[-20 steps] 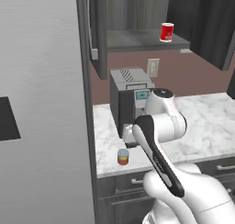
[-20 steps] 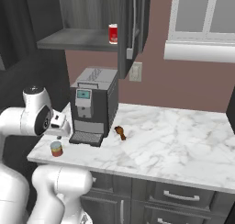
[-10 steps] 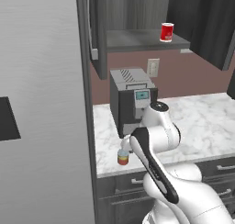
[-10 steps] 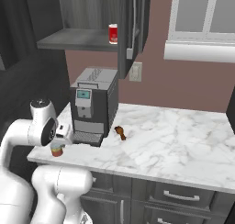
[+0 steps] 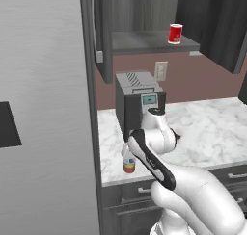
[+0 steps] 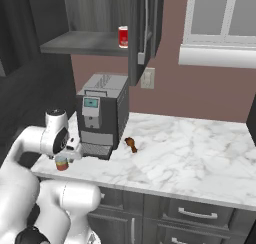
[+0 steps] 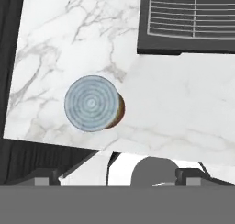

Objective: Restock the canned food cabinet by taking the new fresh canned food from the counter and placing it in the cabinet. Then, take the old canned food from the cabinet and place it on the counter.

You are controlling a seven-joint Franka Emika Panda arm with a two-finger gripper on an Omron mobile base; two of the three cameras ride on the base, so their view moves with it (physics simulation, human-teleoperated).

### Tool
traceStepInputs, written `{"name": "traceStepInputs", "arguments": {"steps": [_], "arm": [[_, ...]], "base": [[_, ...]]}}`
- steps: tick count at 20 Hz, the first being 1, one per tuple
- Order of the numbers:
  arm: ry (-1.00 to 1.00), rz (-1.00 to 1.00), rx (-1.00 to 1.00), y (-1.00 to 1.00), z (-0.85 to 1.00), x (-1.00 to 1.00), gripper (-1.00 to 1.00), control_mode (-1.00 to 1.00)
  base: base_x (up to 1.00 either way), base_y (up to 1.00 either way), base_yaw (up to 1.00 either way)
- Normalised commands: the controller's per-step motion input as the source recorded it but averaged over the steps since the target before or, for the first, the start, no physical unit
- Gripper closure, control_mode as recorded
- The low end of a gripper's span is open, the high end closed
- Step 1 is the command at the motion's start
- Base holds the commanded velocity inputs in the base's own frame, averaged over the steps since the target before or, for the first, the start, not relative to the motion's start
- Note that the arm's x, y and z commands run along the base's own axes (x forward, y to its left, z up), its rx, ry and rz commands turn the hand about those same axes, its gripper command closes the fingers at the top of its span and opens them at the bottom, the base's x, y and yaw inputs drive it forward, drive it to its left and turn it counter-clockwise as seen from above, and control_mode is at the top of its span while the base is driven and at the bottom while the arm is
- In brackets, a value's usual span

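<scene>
So the new yellow-and-red can is sitting upright near the front left corner of the marble counter, close to the front edge and just in front of the left side of the coffee machine. In the right base view the same can sits near the counter's left end, close to the machine's drip tray. The arm is bent down over it, and the pincer hangs right above the can with its jaws spread wide, not gripping anything. From the hand view you look straight down on the can's pale ringed lid, with a sliver of the orange-brown label peeking out on its right side. The can sits left of centre in that view, and the two dark finger tips stand far apart at the bottom, not touching it. The slotted grille of the coffee machine's tray shows at the top right there.

The old red can with the white patch is up on the grey shelf of the open wall cabinet, standing upright toward the shelf's right end near the front edge. In the right base view the red can stands at the shelf's right end, next to the open cabinet door.

There's also a small brown thing lying on the counter to the right of the coffee machine, can't tell what it is
</scene>
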Motion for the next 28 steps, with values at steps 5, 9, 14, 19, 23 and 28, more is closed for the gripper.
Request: {"name": "traceStepInputs", "arguments": {"steps": [5,9,14,19,23,28], "arm": [[0.18,0.00,0.00,0.42,-0.20,0.27,-1.00,-1.00],[0.04,0.00,0.00,0.06,-0.12,0.13,-1.00,-1.00],[0.00,0.00,-0.02,0.00,-0.32,0.00,-1.00,-1.00],[0.00,0.00,-0.06,0.00,-0.34,0.00,-1.00,-1.00],[0.00,0.00,-0.04,0.00,-0.23,0.00,-1.00,-1.00],[0.00,0.00,-0.01,0.00,-0.20,0.00,-1.00,-1.00]], "base": [[0.00,0.00,0.00],[0.00,0.00,0.00],[0.00,0.00,0.00],[0.00,0.00,0.00],[0.00,0.00,0.00],[0.00,0.00,0.00]]}}
